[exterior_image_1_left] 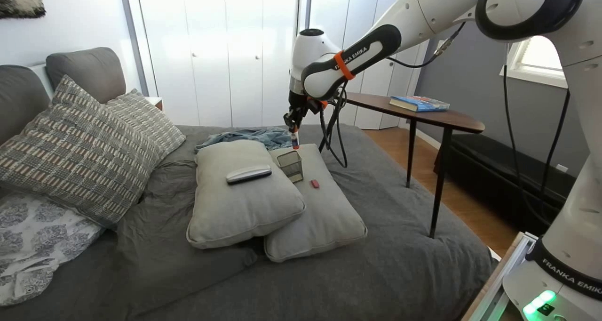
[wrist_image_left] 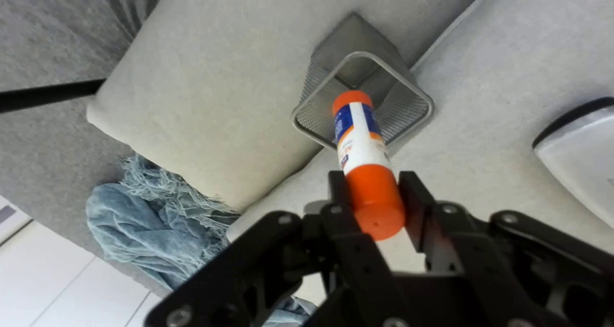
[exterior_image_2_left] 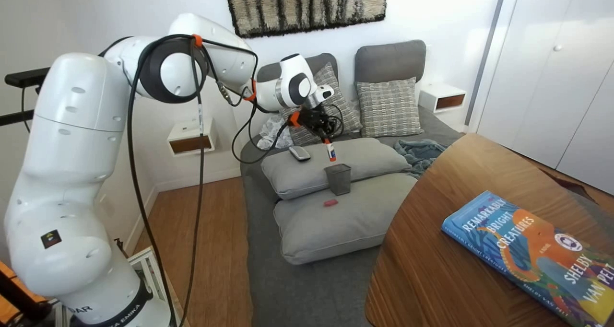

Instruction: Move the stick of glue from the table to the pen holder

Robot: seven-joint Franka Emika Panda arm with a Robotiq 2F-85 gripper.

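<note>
The glue stick is white and blue with orange ends; it shows in both exterior views (exterior_image_1_left: 295, 141) (exterior_image_2_left: 331, 151) and in the wrist view (wrist_image_left: 359, 142). My gripper (wrist_image_left: 373, 179) is shut on its upper orange end and holds it roughly upright in the air. The pen holder is a grey mesh cup standing on the pillows, in both exterior views (exterior_image_1_left: 290, 164) (exterior_image_2_left: 338, 179) and the wrist view (wrist_image_left: 354, 33). In the wrist view the stick's lower end overlaps the cup's opening; in the exterior views it is above the rim. The brown table (exterior_image_1_left: 432, 118) (exterior_image_2_left: 427, 269) stands away from the gripper.
A grey-white case (exterior_image_1_left: 248, 174) lies on the upper pillow (exterior_image_1_left: 235, 208). A small red block (exterior_image_1_left: 314, 183) lies on the lower pillow (exterior_image_1_left: 324, 222) near the cup. A blue cloth (wrist_image_left: 148, 226) lies beside the pillows. A book (exterior_image_2_left: 532, 255) lies on the table.
</note>
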